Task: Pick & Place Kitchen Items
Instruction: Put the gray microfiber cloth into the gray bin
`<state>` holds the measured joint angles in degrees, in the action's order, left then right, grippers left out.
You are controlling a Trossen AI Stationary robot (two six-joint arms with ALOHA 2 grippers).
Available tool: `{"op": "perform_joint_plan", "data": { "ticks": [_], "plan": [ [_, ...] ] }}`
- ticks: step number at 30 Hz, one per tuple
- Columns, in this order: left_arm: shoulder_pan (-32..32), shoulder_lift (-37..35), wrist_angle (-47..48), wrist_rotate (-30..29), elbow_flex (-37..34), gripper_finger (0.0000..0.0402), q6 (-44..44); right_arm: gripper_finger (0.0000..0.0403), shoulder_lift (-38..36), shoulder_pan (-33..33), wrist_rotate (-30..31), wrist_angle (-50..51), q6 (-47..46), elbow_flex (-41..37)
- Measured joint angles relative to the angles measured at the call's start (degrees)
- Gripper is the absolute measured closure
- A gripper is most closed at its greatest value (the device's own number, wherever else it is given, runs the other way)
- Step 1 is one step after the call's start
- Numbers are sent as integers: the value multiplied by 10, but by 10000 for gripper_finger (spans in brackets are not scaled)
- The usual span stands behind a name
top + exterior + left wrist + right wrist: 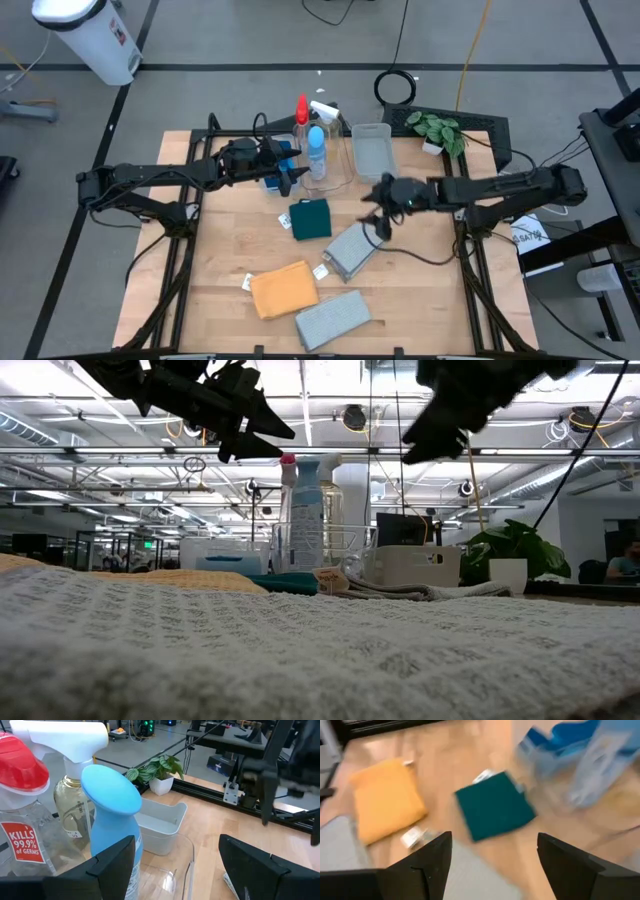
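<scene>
Two clear spray bottles and an opaque light-blue bottle stand upright in a clear bin (pixel 343 172) at the table's far middle: red top (pixel 302 107), white top (pixel 325 109), blue top (pixel 316 138). Blue sponges (pixel 278 166) lie beside the bin. My left gripper (pixel 292 176) is open and empty, close to the blue-topped bottle (pixel 111 795), raised above the table. My right gripper (pixel 375 218) is open and empty, above the table's middle. A dark-green cloth (pixel 311 218), an orange cloth (pixel 283 290) and two grey cloths (pixel 350 252) (pixel 333 320) lie flat on the table.
A smaller clear bin (pixel 372 150) stands to the right of the bottles, with a potted green plant (pixel 437 128) behind it at the far right. In the right wrist view the green cloth (pixel 492 806) and the orange cloth (pixel 385 800) lie ahead of the fingers.
</scene>
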<state>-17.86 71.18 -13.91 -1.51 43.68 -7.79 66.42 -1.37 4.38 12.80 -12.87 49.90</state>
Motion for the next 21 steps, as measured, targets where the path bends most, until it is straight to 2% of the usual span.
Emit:
{"op": "perform_joint_plan", "data": {
  "ticks": [4,9,14,21],
  "plan": [
    [0,0,0,0,0,114,0,155,-34,-31,0,-40,-45,-80],
    [0,0,0,0,0,114,0,159,-74,-40,0,-59,-84,-151],
    [0,0,0,0,0,114,0,161,-111,-40,1,-63,-90,-192],
    [0,0,0,0,0,114,0,161,-131,-40,1,-130,-108,-240]
  ]
}}
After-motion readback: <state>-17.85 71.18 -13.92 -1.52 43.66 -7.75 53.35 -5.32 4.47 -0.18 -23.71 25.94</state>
